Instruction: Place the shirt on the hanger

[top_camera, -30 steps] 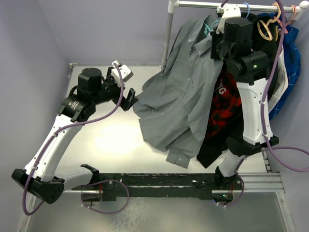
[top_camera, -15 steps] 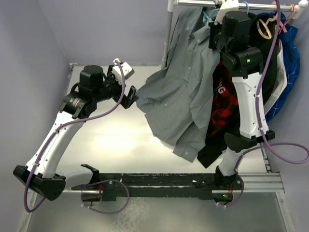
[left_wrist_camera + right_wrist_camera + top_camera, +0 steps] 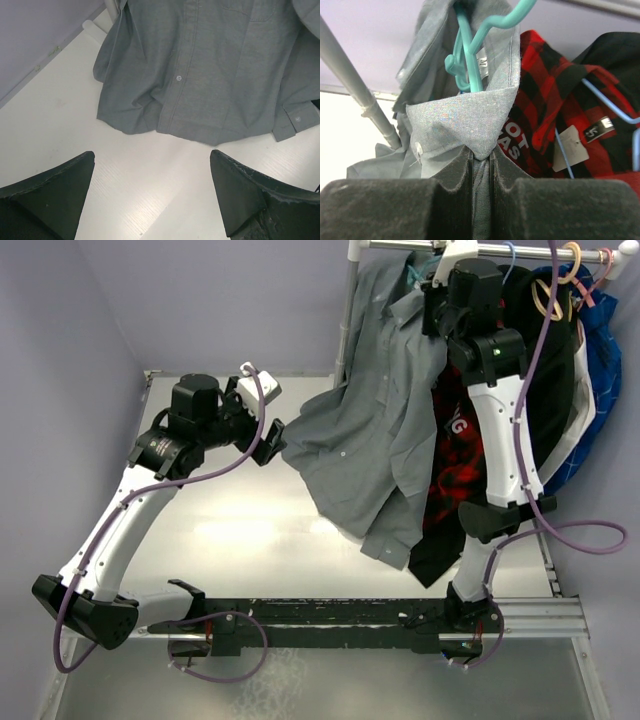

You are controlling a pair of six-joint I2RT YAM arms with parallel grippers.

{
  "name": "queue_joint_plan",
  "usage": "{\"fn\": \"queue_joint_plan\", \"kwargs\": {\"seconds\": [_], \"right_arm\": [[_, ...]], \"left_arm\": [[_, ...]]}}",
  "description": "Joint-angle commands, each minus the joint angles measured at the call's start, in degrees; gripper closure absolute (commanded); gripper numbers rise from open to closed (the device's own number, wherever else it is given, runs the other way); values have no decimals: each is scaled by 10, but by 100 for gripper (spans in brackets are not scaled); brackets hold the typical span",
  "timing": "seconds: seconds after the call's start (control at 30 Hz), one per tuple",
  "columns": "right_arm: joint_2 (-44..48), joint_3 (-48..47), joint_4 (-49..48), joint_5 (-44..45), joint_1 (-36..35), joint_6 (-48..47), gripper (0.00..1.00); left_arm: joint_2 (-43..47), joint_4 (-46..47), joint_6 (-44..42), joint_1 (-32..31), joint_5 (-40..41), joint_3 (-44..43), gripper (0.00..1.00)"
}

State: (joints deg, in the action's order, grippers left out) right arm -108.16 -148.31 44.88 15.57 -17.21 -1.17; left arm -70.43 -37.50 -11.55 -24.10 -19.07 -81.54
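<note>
A pale, glossy tabletop [image 3: 230, 530] is enclosed by lavender walls [image 3: 60, 340]. A metal rail [image 3: 400, 248] is carried across the top external view at 12 to 1 o'clock, on an upright pole [image 3: 347, 320].

The grey shirt [image 3: 375, 430] is hung below that rail, collar uppermost. Its long axis is run from the collar at 12 o'clock down towards 6 o'clock, the hem being spread out towards 7 o'clock over the tabletop. The buttoned front is turned towards the left wrist camera; whether the hem touches the tabletop cannot be told. A red-and-black plaid shirt [image 3: 465, 460] is hung just beside it at 3 o'clock.

The teal hanger [image 3: 470, 50] is seen inside the collar, its hook pointed up towards 1 o'clock; whether it is over the rail cannot be told.

The right fingers [image 3: 457, 172] are pressed together on the grey cloth just under the collar. The left fingers [image 3: 55, 185] are spread wide with nothing between them, near the hem but apart from it.
</note>
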Motion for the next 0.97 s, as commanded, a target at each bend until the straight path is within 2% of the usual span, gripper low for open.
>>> {"fn": "queue_joint_plan", "kwargs": {"seconds": [0.0,0.13,0.3,0.33,0.37,0.43,0.47,0.5,0.6,0.77,0.93], "right_arm": [[-5,6,-56,-37,2,19,100],[11,44,-54,-46,2,20,100],[83,165,-85,-41,2,32,100],[101,188,-95,-31,2,32,91],[115,212,-113,-18,2,36,77],[153,247,-121,-5,2,46,39],[168,270,-124,16,0,51,13],[187,287,-129,31,-1,57,1],[254,351,-154,50,-5,71,1],[361,449,-198,34,-7,101,1],[454,565,-249,-40,-7,137,1]], "left_arm": [[4,10,-3,8,1,-21,0],[3,4,7,13,5,-22,0],[4,-9,27,21,26,-29,0],[5,-12,28,23,30,-30,0],[7,-17,29,24,33,-32,0],[11,-29,32,27,40,-35,0],[14,-33,41,28,53,-37,1],[15,-41,51,30,68,-40,0],[20,-69,79,33,114,-57,0],[31,-94,60,35,171,-58,0],[72,-61,62,36,264,-3,0]]}}
